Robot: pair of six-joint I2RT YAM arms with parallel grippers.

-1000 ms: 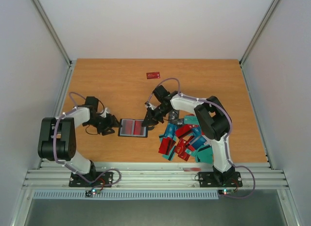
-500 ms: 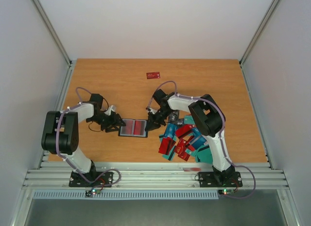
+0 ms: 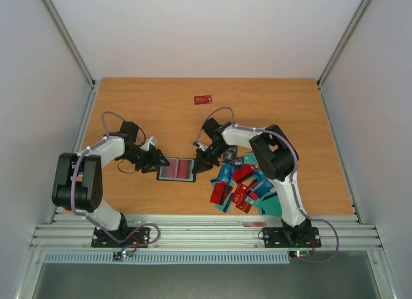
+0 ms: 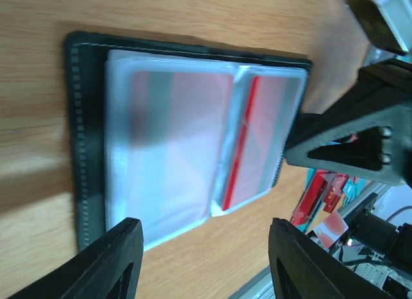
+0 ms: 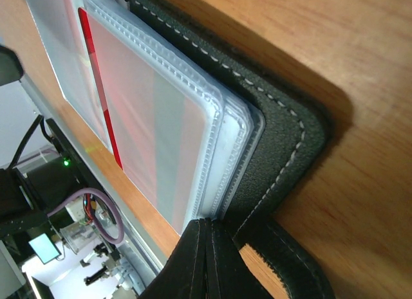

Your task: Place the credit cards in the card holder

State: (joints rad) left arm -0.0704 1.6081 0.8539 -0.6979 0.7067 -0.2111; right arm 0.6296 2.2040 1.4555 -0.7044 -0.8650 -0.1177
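Brown wood makes the top of the table (image 3: 161, 99), the biggest thing I see. On its right side lies a messy heap of credit cards (image 3: 244, 183), red and teal, some on top of others.

The card holder (image 3: 177, 169) lies open and flat near the middle of the table, between my two hands. It is black with clear pockets (image 4: 129, 202). Striped red cards (image 4: 183, 112) show through them.

My left gripper (image 3: 161, 163) is just beside the holder's left edge. Its two fingers (image 4: 109, 260) stand apart and hold nothing.

My right gripper (image 3: 201, 161) is at the holder's right edge. Its fingers (image 5: 193, 260) are pressed tight together with nothing between them. The tips sit on the black cover near a corner. I cannot tell how hard they push.

One lone red card (image 3: 203, 99) lies far back on the table, well apart from the heap.
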